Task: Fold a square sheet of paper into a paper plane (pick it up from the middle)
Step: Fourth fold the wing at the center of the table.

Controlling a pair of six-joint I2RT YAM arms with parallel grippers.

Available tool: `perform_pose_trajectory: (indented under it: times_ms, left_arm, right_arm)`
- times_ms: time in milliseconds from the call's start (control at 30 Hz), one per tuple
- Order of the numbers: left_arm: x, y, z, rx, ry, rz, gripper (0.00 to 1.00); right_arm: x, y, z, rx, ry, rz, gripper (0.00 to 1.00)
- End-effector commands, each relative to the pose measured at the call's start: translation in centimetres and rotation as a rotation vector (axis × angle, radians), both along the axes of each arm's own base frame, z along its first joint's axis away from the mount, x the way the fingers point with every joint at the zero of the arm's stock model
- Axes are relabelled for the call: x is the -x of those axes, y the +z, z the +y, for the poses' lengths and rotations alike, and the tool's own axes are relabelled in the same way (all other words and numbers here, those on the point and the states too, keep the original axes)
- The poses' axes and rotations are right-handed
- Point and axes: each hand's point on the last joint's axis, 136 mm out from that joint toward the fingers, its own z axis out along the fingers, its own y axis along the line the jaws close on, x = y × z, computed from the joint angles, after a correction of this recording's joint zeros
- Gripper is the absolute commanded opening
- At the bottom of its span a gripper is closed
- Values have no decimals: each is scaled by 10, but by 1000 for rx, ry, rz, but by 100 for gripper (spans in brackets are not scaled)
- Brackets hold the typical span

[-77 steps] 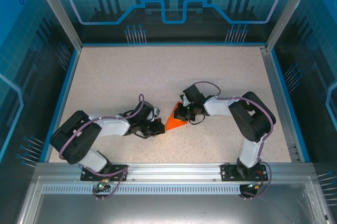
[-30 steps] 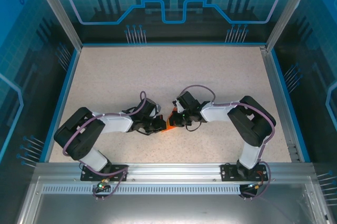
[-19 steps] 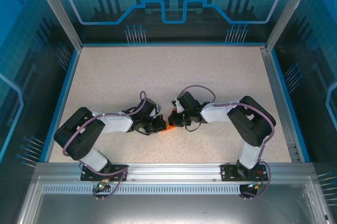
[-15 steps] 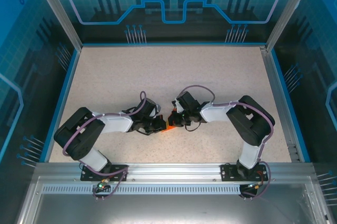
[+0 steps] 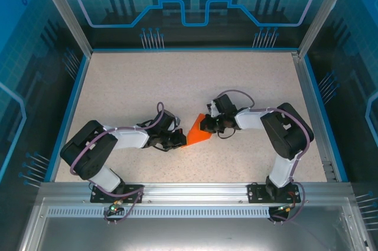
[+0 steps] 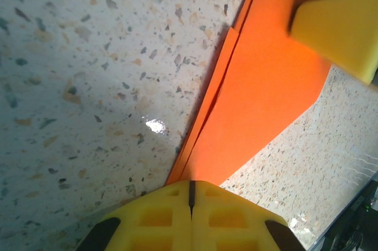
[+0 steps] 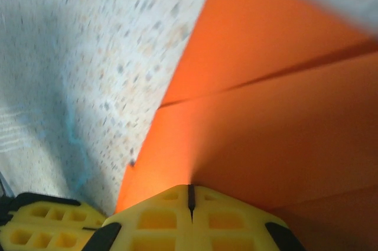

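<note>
The square sheet of paper [image 5: 196, 133] lies folded into a bright orange triangle on the speckled table, between the two grippers. My left gripper [image 5: 179, 140] is shut, its tips resting on the paper's narrow left point. In the left wrist view the layered orange edges [image 6: 266, 85] run away from the closed yellow jaws [image 6: 190, 187] toward the other arm's fingertip [image 6: 339, 29]. My right gripper [image 5: 205, 126] is shut too, pressing on the paper's right part. Its wrist view has creased orange paper [image 7: 266, 115] ahead of the closed jaws [image 7: 190, 188]. No slim dart-shaped paper plane shows.
The speckled table [image 5: 177, 80] spreads wide behind the arms, bounded by a blue rim and transparent walls [image 5: 195, 3]. A metal rail [image 5: 189, 195] runs along the near edge by the arm bases. The left gripper's yellow finger [image 7: 41, 224] sits close by in the right wrist view.
The right gripper has slid to the right, away from the left gripper, uncovering the orange triangle that was almost hidden between them. The left arm has stayed still.
</note>
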Motion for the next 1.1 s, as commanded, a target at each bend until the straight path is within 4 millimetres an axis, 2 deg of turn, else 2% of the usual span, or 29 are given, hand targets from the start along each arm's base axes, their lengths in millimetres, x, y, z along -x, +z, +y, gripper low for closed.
perform_pose_trajectory:
  times_ms: [0, 200, 400, 533, 667, 767, 867, 1067]
  left_arm:
    - [36, -37, 36, -166, 35, 159, 0]
    - [34, -33, 33, -154, 26, 150, 0]
    - [26, -20, 23, -123, -8, 114, 0]
    - [13, 4, 12, -101, -36, 50, 4]
    - [-5, 41, -3, -57, -50, -50, 24]
    - [-17, 59, -2, -65, -17, -112, 33]
    - [-27, 63, 11, -128, 43, -153, 40]
    - [-30, 60, 22, -176, 93, -162, 46]
  right_arm:
    - [-23, -26, -60, 173, -138, -11, 0]
    - [-45, -17, -86, 168, -199, -35, 1]
    - [-48, 21, -78, 123, -173, -101, 8]
    - [-33, 40, -69, 103, -169, -114, 21]
    - [-8, 45, -54, 96, -173, -60, 37]
    - [7, 46, -44, 69, -202, -20, 46]
    - [17, 46, -32, 44, -224, 8, 53]
    - [23, 37, -18, 57, -262, 67, 53]
